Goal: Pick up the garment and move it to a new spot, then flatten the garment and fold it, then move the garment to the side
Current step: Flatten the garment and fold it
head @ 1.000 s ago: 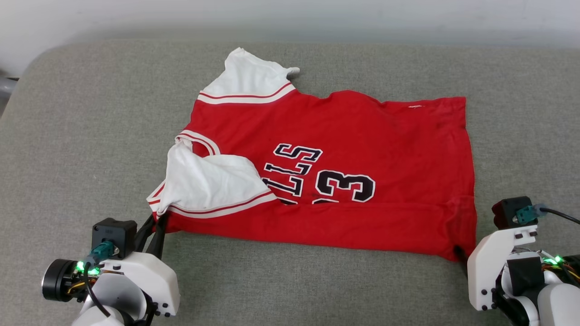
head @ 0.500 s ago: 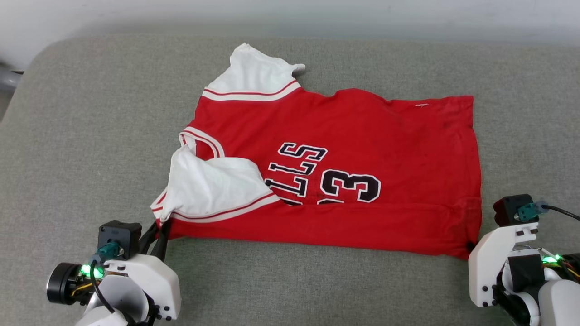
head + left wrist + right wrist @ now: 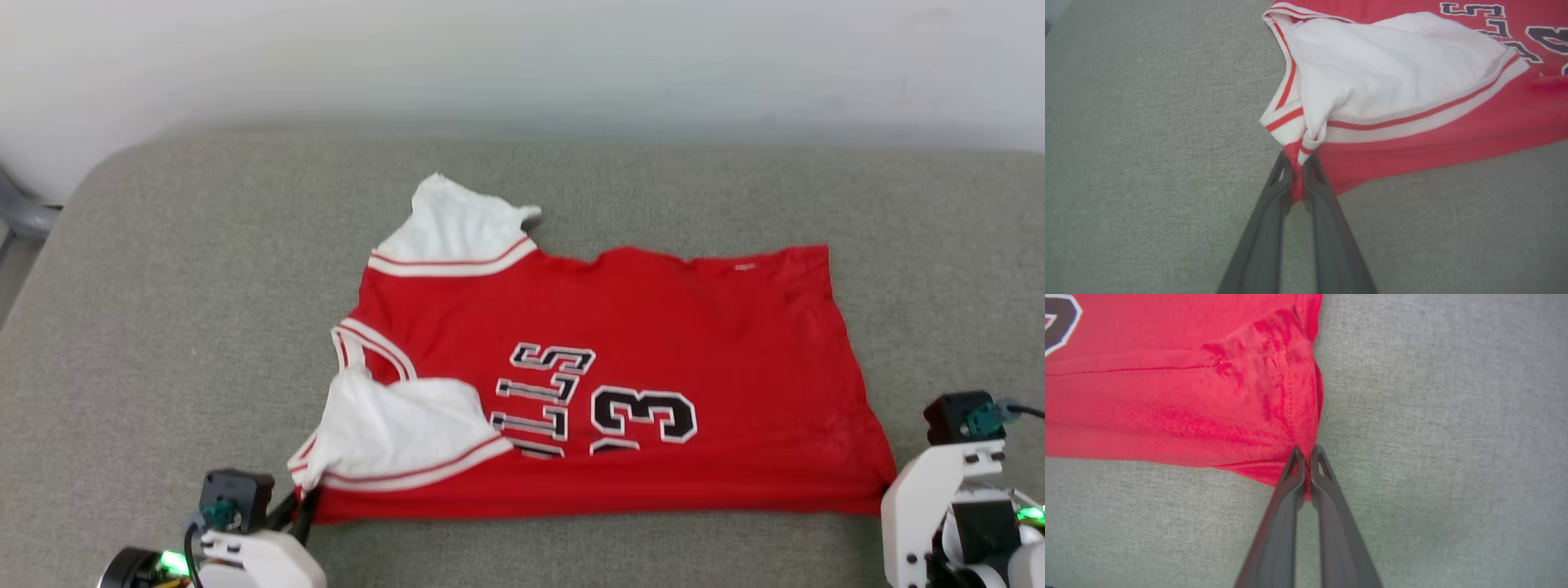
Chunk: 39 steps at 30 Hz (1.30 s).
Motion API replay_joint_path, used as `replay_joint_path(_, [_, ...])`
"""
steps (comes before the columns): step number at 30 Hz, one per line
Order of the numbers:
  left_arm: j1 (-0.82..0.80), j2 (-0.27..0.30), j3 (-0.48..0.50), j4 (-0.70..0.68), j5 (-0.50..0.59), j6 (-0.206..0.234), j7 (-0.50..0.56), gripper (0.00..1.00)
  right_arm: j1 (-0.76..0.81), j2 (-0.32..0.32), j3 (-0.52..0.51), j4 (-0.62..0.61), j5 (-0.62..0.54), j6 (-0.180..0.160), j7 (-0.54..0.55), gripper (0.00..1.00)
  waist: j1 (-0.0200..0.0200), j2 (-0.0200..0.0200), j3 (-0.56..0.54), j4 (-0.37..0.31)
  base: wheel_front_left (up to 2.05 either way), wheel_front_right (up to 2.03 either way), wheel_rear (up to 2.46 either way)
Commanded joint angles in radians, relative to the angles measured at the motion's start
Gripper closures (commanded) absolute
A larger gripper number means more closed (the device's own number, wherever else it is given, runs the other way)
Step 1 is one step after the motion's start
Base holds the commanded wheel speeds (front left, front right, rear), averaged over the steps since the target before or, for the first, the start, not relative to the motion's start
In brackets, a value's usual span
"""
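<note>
Open grey cushion [image 3: 180, 327] around the garment [image 3: 669, 327], wall [image 3: 522, 57] behind

Across the middle of the head view the garment [image 3: 653, 327] lies spread mostly flat, neck toward the left. It is a red jersey with white short sleeves, striped trim and black white-edged "23" lettering. The lower sleeve is folded over the chest. Both lower corners are bunched.

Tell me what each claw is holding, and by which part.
Both hold the shirt: the left claw pinches its near sleeve-side corner, the right claw its near hem corner.
</note>
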Motion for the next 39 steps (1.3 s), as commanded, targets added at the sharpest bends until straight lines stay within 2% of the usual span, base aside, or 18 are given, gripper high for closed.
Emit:
replay_joint_path(1, [0.021,0.014,0.000,0.002,-0.002,0.004,0.004,1.00,0.024,-0.017,-0.009,-0.010,0.001,-0.003,0.008,1.00,0.0000,0.0000,-0.024,-0.002,0.00,0.00,0.00])
replay_joint_path(9, [0.121,0.029,-0.032,-0.051,-0.003,0.020,0.016,1.00,0.147,-0.044,-0.038,-0.134,0.045,-0.003,0.073,1.00,0.0000,0.0000,-0.068,-0.003,0.00,0.00,0.00])
replay_joint_path(14, [0.146,0.027,-0.045,-0.054,-0.004,0.028,0.022,1.00,0.210,-0.034,-0.068,-0.185,0.046,-0.003,0.108,1.00,0.0000,0.0000,-0.072,-0.003,0.00,0.00,0.00])
replay_joint_path(22, [0.118,-0.002,-0.069,-0.008,-0.014,0.002,0.024,1.00,0.213,-0.006,-0.043,-0.127,0.050,-0.002,0.081,1.00,0.0000,0.0000,-0.053,-0.009,0.00,0.00,0.00])
replay_joint_path(29, [0.087,-0.019,-0.085,0.051,-0.011,-0.014,0.021,1.00,0.169,-0.009,-0.023,-0.064,0.044,-0.002,0.042,1.00,0.0000,0.0000,-0.031,-0.008,0.00,0.00,0.00])
replay_joint_path(30, [0.082,-0.020,-0.084,0.059,-0.006,-0.007,0.016,0.81,0.166,-0.011,-0.020,-0.059,0.043,-0.002,0.040,1.00,0.0000,0.0000,-0.030,-0.008,0.00,0.00,0.00])
replay_joint_path(31, [0.077,-0.022,-0.082,0.067,0.000,-0.002,0.008,0.28,0.161,-0.015,-0.004,-0.059,0.049,-0.002,0.028,0.91,0.0000,0.0000,-0.030,-0.007,0.00,0.00,0.00])
replay_joint_path(32, [0.075,-0.024,-0.081,0.072,0.001,0.000,0.004,0.00,0.153,-0.018,-0.002,-0.057,0.056,-0.002,0.015,0.00,0.0000,0.0000,-0.036,-0.008,0.00,0.00,0.00])
replay_joint_path(39, [0.055,-0.034,-0.059,0.055,0.032,0.027,-0.085,0.00,0.139,-0.042,-0.012,-0.078,0.066,-0.002,-0.055,0.00,0.0000,0.0000,-0.090,-0.008,0.00,0.00,0.00])
